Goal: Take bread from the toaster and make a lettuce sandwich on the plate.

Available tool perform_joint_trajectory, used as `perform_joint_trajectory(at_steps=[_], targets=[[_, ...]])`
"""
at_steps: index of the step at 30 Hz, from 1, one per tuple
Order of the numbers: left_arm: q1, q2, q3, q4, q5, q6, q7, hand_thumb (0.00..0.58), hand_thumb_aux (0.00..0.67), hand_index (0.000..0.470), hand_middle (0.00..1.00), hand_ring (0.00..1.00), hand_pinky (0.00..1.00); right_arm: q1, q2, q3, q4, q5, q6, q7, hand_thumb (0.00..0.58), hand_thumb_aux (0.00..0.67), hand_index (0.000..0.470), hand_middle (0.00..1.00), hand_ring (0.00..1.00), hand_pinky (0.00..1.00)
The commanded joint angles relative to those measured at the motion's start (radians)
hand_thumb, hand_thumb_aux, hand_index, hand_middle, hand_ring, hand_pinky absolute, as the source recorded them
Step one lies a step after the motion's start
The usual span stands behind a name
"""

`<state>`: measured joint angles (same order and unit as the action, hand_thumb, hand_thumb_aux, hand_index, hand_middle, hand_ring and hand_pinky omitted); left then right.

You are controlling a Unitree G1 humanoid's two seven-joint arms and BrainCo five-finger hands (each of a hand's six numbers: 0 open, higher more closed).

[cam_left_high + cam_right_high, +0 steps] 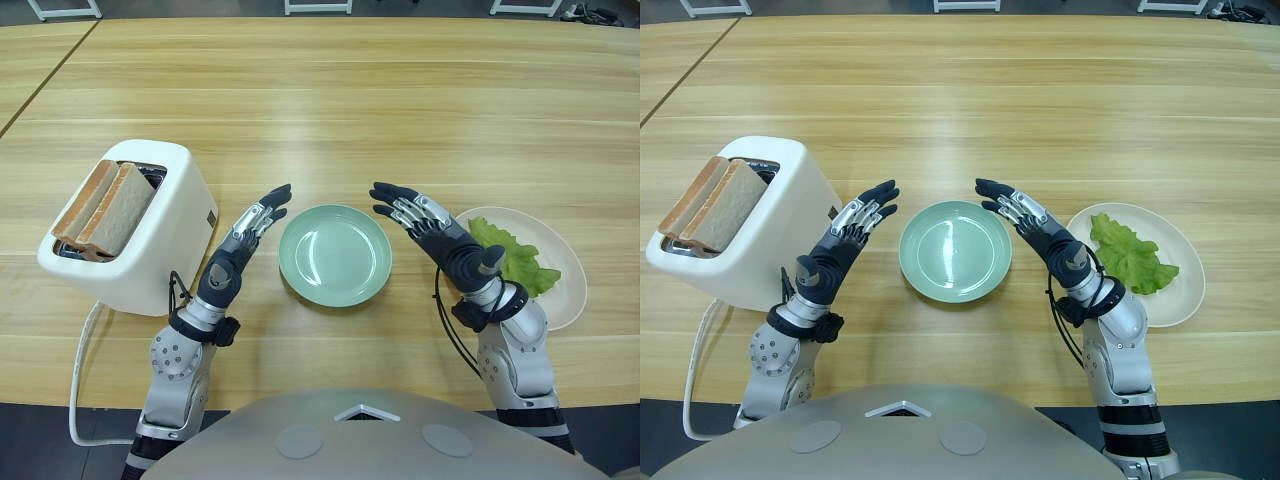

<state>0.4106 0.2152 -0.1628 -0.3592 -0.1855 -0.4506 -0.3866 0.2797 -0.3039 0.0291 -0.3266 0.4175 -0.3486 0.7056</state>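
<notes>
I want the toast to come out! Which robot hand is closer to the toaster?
Left. The left hand is just beside the toaster. The right hand is across the green plate from it, by the lettuce.

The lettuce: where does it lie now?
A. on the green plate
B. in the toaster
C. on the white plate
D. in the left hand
C: the lettuce lies on the white plate at the right side of the table.
</notes>
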Motion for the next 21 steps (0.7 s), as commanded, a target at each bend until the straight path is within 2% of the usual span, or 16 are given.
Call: perform_joint_trajectory(at_steps=[1, 11, 13, 16, 18, 21], targets=[[-0.004, 0.000, -0.005, 0.009, 0.008, 0.004, -0.003, 0.000, 0.000, 0.000, 0.00, 0.00, 0.00, -0.006, -0.002, -0.002, 0.011, -0.008, -0.003, -0.001, 0.000, 0.000, 0.000, 0.00, 0.00, 0.00], [-0.018, 0.007, -0.034, 0.022, -0.009, 0.007, -0.036, 0.000, 0.000, 0.000, 0.00, 0.00, 0.00, -0.016, 0.006, -0.002, 0.031, -0.020, -0.012, -0.011, 0.000, 0.000, 0.000, 0.00, 0.00, 0.00], [0.001, 0.006, -0.060, -0.073, -0.028, 0.066, -0.023, 0.000, 0.000, 0.000, 0.00, 0.00, 0.00, -0.024, 0.011, 0.003, 0.042, -0.028, -0.016, -0.015, 0.000, 0.000, 0.000, 0.00, 0.00, 0.00], [0.003, 0.049, -0.046, -0.348, -0.072, 0.252, 0.029, 0.000, 0.000, 0.000, 0.00, 0.00, 0.00, -0.035, 0.025, 0.016, 0.058, -0.044, -0.020, -0.026, 0.000, 0.000, 0.000, 0.00, 0.00, 0.00], [-0.019, 0.111, 0.100, -0.493, -0.097, 0.381, 0.080, 0.000, 0.000, 0.000, 0.00, 0.00, 0.00, -0.046, 0.032, 0.024, 0.067, -0.051, -0.019, -0.031, 0.000, 0.000, 0.000, 0.00, 0.00, 0.00], [-0.037, 0.239, 0.467, -0.572, -0.059, 0.499, 0.114, 0.000, 0.000, 0.000, 0.00, 0.00, 0.00, -0.063, 0.041, 0.034, 0.080, -0.058, -0.019, -0.036, 0.000, 0.000, 0.000, 0.00, 0.00, 0.00]])
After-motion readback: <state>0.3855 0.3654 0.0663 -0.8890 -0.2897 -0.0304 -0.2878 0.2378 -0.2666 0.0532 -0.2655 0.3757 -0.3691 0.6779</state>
